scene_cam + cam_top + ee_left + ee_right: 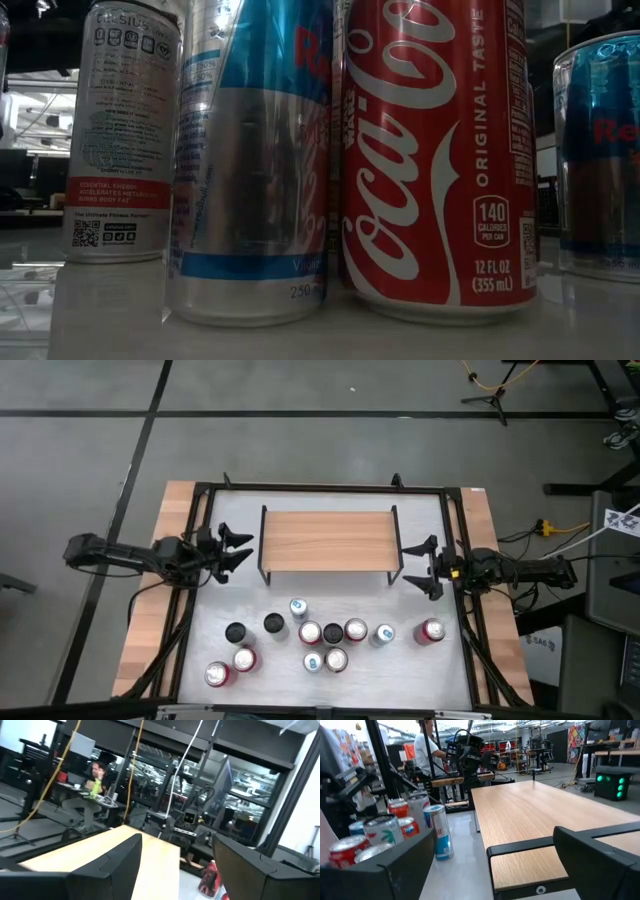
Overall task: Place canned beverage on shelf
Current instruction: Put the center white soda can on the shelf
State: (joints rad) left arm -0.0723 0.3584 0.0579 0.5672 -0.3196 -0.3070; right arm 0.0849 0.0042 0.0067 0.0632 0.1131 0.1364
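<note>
At the middle of the white table (420, 670), toward its far side, stood the shelf (328, 540), a low rack with a light wood plank top and thin black frame legs; nothing rested on it. The left gripper (238, 548) hung just off the shelf's left end, its two dark fingers spread apart with nothing between them. The right gripper (424, 568) hung just off the shelf's right end, near its near corner, fingers also spread wide and empty. Both pointed inward at the shelf.

Nearer than the shelf, a loose group of upright beverage cans stood on the table. A blue-and-silver Red Bull can (298, 608) stood closest to the shelf, apart from it. A red can (431, 630) stood alone at the right end of the group, and two red cans (217, 675) sat together at the near left. In the low view, a red Coca-Cola can (438, 150) stood touching a blue-and-silver can (250, 160), with a pale grey can (122, 130) farther back on the left.
</note>
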